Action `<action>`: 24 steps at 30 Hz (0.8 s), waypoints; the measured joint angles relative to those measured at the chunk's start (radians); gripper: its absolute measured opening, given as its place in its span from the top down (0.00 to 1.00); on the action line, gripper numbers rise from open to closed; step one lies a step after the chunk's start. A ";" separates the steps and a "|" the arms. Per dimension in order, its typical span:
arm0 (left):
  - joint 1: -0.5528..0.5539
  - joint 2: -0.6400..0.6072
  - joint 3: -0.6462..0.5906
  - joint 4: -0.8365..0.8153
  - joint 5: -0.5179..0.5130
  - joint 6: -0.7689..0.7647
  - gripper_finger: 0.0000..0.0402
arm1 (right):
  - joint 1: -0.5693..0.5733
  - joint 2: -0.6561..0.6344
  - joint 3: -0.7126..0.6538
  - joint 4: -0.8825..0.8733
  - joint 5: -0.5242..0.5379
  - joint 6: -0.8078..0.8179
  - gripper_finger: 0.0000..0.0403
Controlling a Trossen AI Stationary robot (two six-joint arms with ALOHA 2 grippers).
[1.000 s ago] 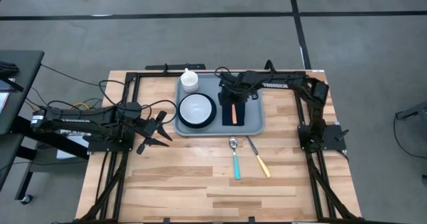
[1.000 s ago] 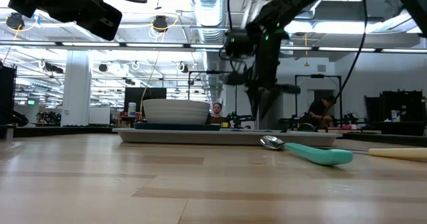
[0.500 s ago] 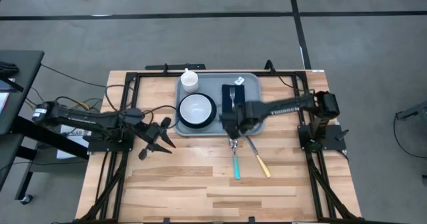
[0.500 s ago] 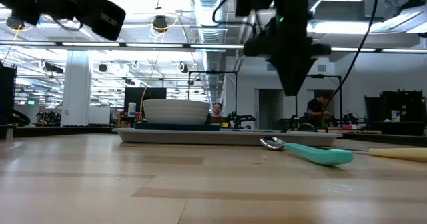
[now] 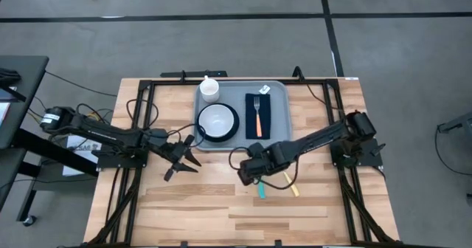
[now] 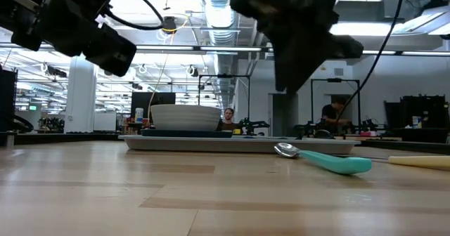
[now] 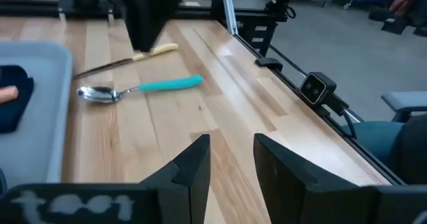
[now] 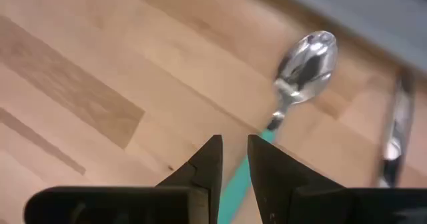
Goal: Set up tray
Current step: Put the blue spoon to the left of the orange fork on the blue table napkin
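The tray [image 5: 284,139] sits at the table's far middle, bowl and fork already on it. Right gripper [image 8: 232,159] hovers over the teal spoon [image 8: 301,71], fingers nearly together, holding nothing. That narrow gap could shove the spoon away. Left gripper [image 7: 230,159] waits nearby, slightly open, empty.

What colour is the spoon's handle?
Teal, with a silver bowl. The spoon lies on the bare table, off the tray; the left wrist view shows it best.

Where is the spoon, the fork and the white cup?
spoon [image 7: 137,89]: left wrist view, on its teal handle.
fork [image 5: 258,119]: high view, on its orange handle, on the napkin.
white cup [image 5: 209,89]: high view, at the middle of its top.
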 joint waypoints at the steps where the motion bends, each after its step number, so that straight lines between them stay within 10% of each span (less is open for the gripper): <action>1: 0.000 0.001 0.000 0.004 -0.002 0.005 0.74 | 0.000 0.008 0.000 -0.003 -0.009 0.009 0.84; 24: 0.000 -0.002 0.000 0.001 -0.001 -0.006 0.74 | -0.067 0.128 -0.002 -0.060 -0.133 0.019 0.83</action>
